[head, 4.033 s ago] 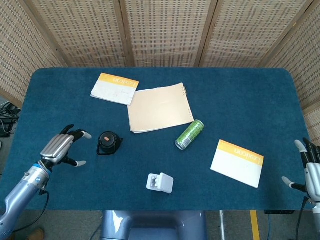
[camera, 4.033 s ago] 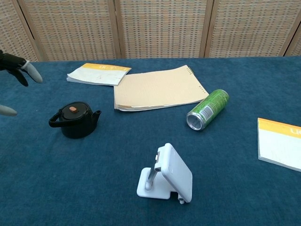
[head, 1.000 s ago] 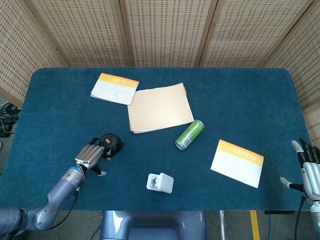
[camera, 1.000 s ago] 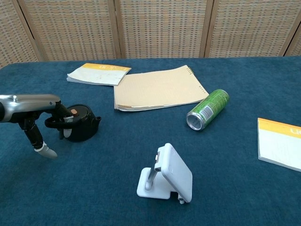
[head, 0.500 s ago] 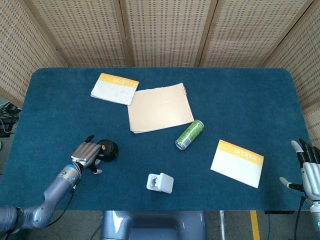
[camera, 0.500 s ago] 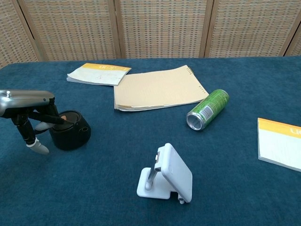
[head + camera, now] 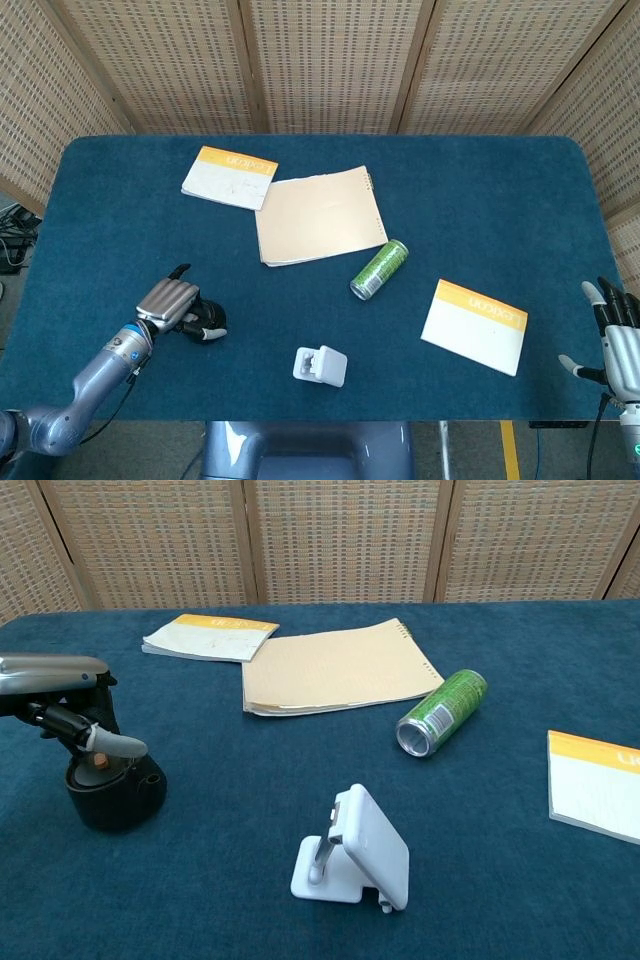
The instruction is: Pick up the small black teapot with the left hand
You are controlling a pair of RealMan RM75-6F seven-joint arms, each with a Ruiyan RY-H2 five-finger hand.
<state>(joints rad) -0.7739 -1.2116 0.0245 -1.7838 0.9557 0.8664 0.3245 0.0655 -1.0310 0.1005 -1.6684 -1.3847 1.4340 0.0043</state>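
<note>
The small black teapot [image 7: 209,326] [image 7: 115,793] is near the table's front left; in the head view my left hand [image 7: 170,303] covers most of it. In the chest view the left hand [image 7: 52,686] reaches in from the left edge, and its fingers [image 7: 112,744] curl over the pot's top and orange-knobbed lid, holding it. I cannot tell whether the pot's base is off the cloth. My right hand [image 7: 619,340] hangs past the table's right front corner, fingers spread and holding nothing; the chest view does not show it.
A tan notebook [image 7: 318,215] lies mid-table with a green can [image 7: 379,269] on its side to the right of it. A white phone stand [image 7: 355,855] sits near the front edge. Orange-topped booklets lie at back left [image 7: 229,176] and front right [image 7: 474,326].
The left hand has closed around the teapot and drawn it toward the front left; the pot's handle no longer shows in the chest view. The right hand has stayed put.
</note>
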